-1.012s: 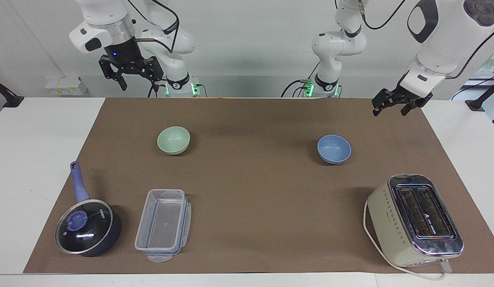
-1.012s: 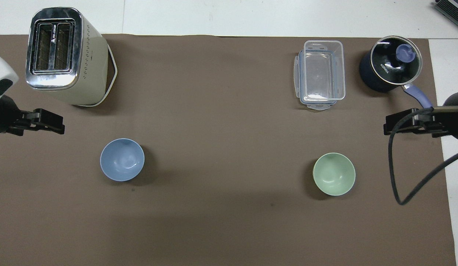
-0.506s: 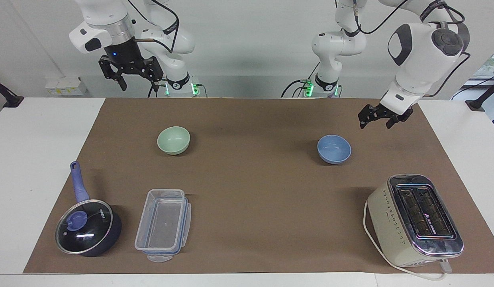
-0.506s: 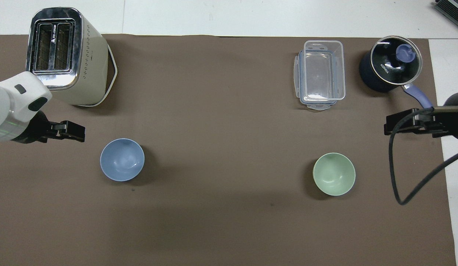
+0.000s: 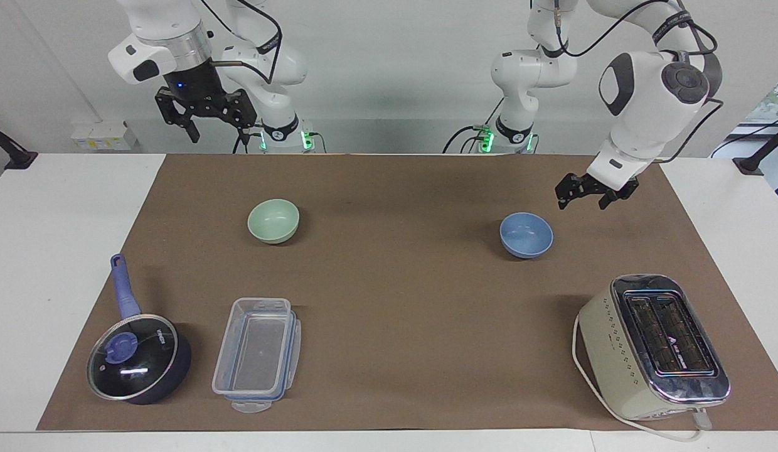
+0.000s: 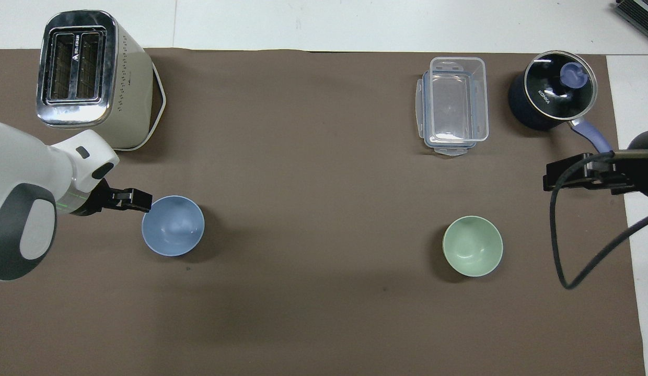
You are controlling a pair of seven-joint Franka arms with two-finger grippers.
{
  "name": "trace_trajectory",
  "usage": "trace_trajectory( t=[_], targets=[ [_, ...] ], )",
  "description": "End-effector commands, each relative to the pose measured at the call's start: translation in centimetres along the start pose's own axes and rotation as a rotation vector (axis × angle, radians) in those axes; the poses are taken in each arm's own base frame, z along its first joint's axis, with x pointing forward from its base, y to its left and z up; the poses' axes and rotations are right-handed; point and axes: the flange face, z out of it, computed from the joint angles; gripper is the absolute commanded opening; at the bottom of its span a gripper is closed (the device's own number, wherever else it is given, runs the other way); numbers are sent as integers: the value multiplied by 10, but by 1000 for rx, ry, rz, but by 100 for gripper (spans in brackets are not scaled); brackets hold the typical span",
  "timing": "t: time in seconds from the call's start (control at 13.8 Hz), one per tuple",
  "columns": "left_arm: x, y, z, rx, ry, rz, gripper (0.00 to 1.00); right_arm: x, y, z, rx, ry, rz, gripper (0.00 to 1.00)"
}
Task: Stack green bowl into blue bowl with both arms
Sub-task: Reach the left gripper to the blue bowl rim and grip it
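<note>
- The left gripper (image 5: 583, 193) hangs in the air just beside the blue bowl (image 5: 526, 235), toward the left arm's end of the table, jaws spread and empty; its forearm slopes down from a raised elbow.
- Likely risk: if it drops onto the near rim off-centre, one finger could strike the rim and tip or skid the light bowl across the brown mat (image 5: 395, 301) instead of straddling the wall.
- A push outward could send the bowl toward the toaster (image 5: 654, 345), which stands farther from the robots at the same end.
- The right gripper (image 5: 204, 116) waits high over the mat's edge at the right arm's end, pointing down, jaws open and holding nothing.
- The green bowl (image 5: 273, 220) sits upright and untouched on the mat, well apart from the blue bowl, about equally near the robots.
- Judgement: the stacking is not yet begun; moving the wrong bowl first could confuse the order.
</note>
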Motion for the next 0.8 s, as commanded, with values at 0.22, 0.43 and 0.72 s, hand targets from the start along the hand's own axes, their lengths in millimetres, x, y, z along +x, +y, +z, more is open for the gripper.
trace_trajectory(
  t=[0.22,0.43,0.72],
  targets=[
    [-19,5,77,-16,57,2,100,-3,6,1,10,9,-9,100],
    [-18,5,94,-16,46,1,100,-3,6,2,10,8,-9,100],
    [-15,4,118,-17,34,10,88,-4,6,2,10,8,-6,100]
  ],
)
